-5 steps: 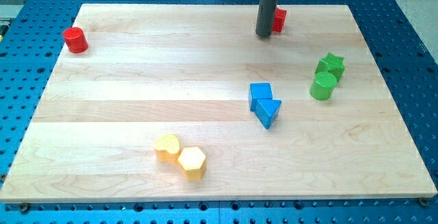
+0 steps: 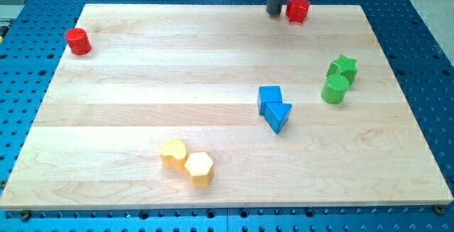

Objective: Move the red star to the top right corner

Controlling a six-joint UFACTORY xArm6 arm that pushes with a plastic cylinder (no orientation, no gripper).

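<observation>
The red star [image 2: 298, 9] lies at the top edge of the wooden board [image 2: 142, 83], right of centre and some way left of the board's top right corner. My tip [image 2: 274, 13] is just to the star's left, at the board's top edge, close to it or touching it. The rod rises out of the view's top.
A red cylinder [image 2: 78, 41] is at the upper left. A green star [image 2: 344, 67] and green cylinder [image 2: 335, 89] sit together at the right. A blue cube [image 2: 269, 96] and blue triangle [image 2: 279, 116] touch near the middle. Two yellow blocks [image 2: 186, 160] lie at the bottom.
My tip has moved toward the view's top, and the red star has moved up and slightly right, now fully visible beside the rod.
</observation>
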